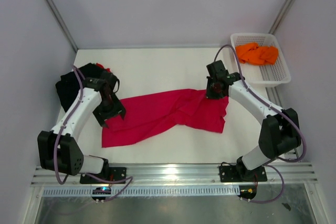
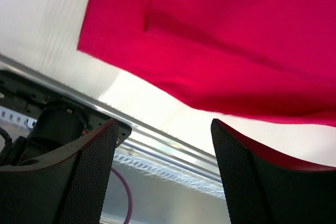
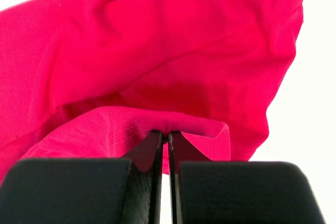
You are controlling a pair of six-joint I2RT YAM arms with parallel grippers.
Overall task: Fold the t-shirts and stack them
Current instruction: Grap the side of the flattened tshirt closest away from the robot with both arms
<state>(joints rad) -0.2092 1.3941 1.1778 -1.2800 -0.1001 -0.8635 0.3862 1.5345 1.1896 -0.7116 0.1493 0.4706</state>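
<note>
Your right gripper (image 3: 165,136) is clamped on a raised fold of the crimson t-shirt (image 3: 157,51). Its two fingers are pressed almost together with only a thin ridge of cloth between them. In the top view the hold sits at the shirt's far right corner, and the cloth bunches and creases around it.

Your left gripper (image 2: 163,124) has its jaws well apart with nothing between them. In its wrist view the shirt's edge lies just beyond the fingertips, with white table showing between cloth and fingers. From above, this gripper hangs at the shirt's left end, and you cannot tell whether it touches the cloth.

The crimson shirt stretches across the middle of the table (image 1: 157,66) between the two arms, lying flat and wrinkled, wider toward the near left.

A black t-shirt (image 1: 68,85) is heaped at the table's left edge behind the left arm, with a scrap of red cloth (image 1: 106,68) at its far side. An orange t-shirt (image 1: 257,53) lies crumpled in the white mesh basket (image 1: 281,74) at the far right corner.
</note>
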